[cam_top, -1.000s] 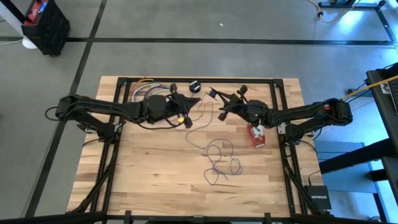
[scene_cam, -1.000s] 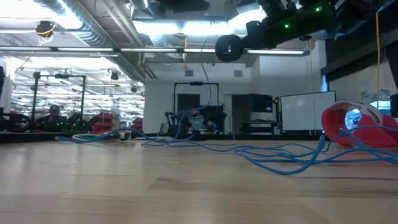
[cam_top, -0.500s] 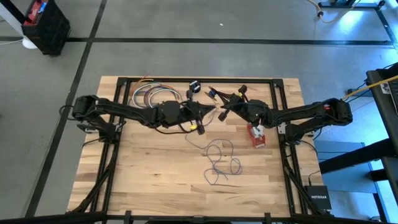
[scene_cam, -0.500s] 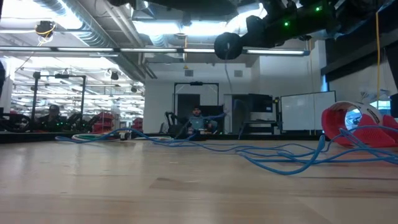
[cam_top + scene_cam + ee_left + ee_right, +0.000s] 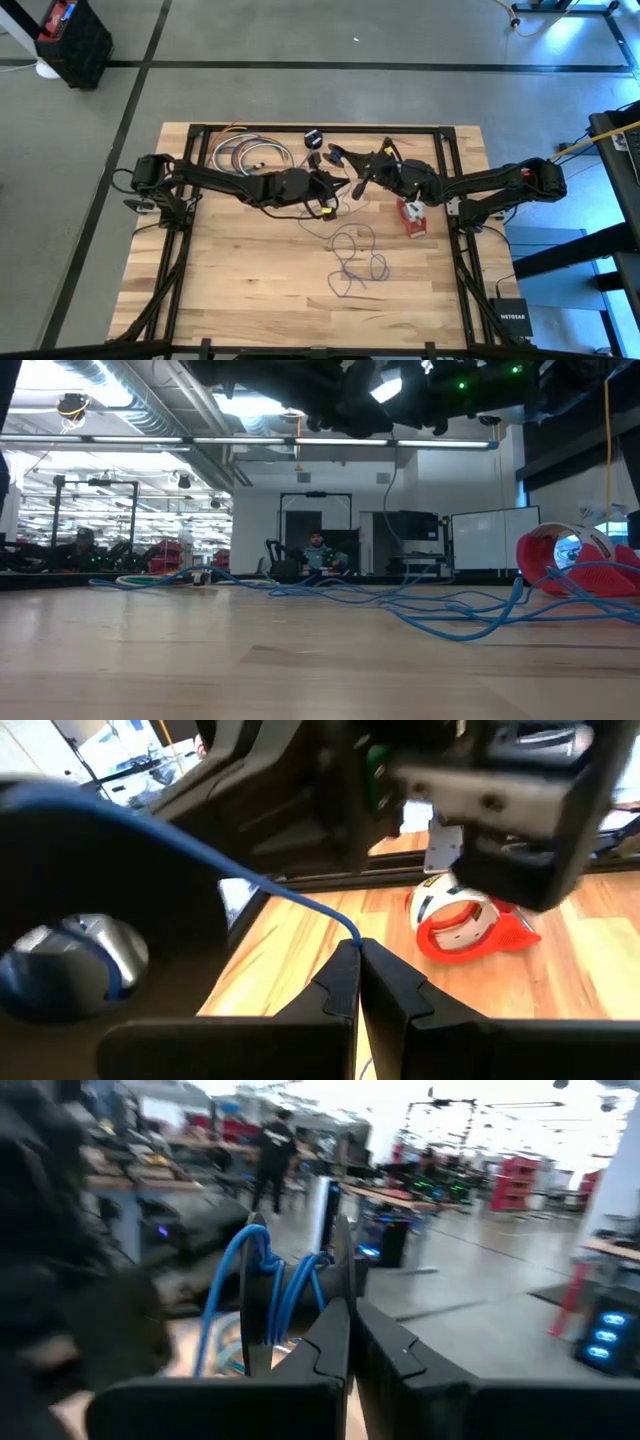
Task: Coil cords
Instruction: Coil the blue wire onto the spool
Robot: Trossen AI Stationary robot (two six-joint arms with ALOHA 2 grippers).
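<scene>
From above, both arms meet near the bench's [image 5: 250, 300] centre toward twelve o'clock, the left pincer [image 5: 337, 186] and right pincer [image 5: 358, 183] almost tip to tip, each clenched. Most of the thin cord [image 5: 352, 255] lies slack in loose, untidy loops toward six o'clock of the pincers, so I judge the coiling barely begun. The red-and-white tape dispenser sits at about four o'clock of the pincers, beside the right arm, apparently untouched. A separate ring of coloured wires [image 5: 243, 155] lies toward ten o'clock. The level view shows the cord [image 5: 450, 615] sprawled across the bench [image 5: 300, 670] and the tape dispenser at three o'clock; the arms are dark shapes overhead. In the left wrist view its fingers [image 5: 345, 982] are pressed together on a taut run of the cord [image 5: 200, 850], which rises away from them; the tape dispenser rests on the wood beyond. In the right wrist view the fingers [image 5: 335, 1335] are also closed, with several turns of cord [image 5: 262, 1275] hanging around a dark part just past them; whether the tips pinch the cord I cannot tell. Much of the winding remains.
</scene>
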